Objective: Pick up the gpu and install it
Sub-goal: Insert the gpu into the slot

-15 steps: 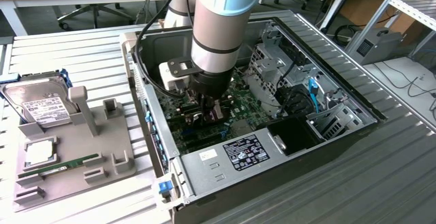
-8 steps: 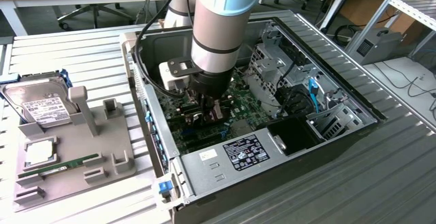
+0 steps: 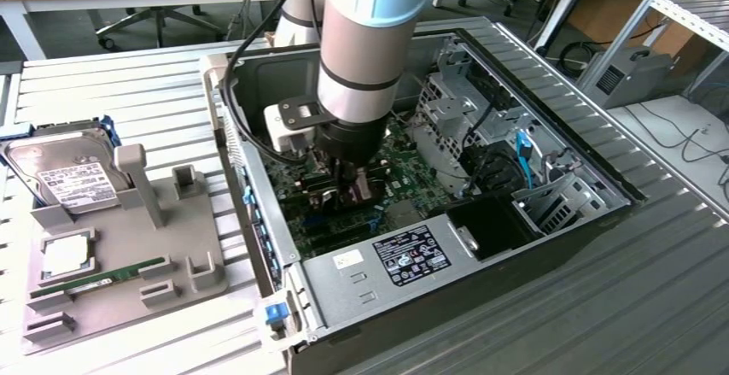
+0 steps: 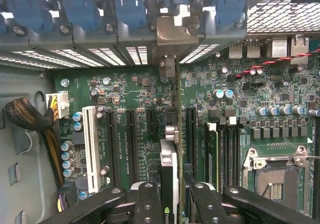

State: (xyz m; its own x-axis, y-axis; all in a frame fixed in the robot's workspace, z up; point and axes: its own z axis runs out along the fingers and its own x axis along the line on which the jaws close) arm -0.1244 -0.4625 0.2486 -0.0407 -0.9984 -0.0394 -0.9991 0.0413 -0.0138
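Black two-fingered gripper (image 4: 169, 194) is clamped on the thin black gpu card (image 4: 170, 159), edge-down over a green motherboard's (image 4: 125, 98) slot, pale bracket (image 4: 170, 33) toward the rear openings; slight tilt could jam its connector.

A Universal Robots arm (image 3: 370, 42) is seen in the exterior view, built of silver-grey cylindrical tubing capped by a pale blue joint cover. Two thin dark bands are wrapped around the lower tube. A white boxy module on a black bracket (image 3: 290, 123) is mounted at the wrist, and a black cable (image 3: 245, 42) is looped down beside it. Below, the body narrows to a black cylinder ending in the gripper (image 3: 351, 189), whose colour appears dark brownish, though it is partly shadowed. In the wrist view, the gripper (image 4: 176, 196) is shown with black linkage arms fastened by round silver screws.
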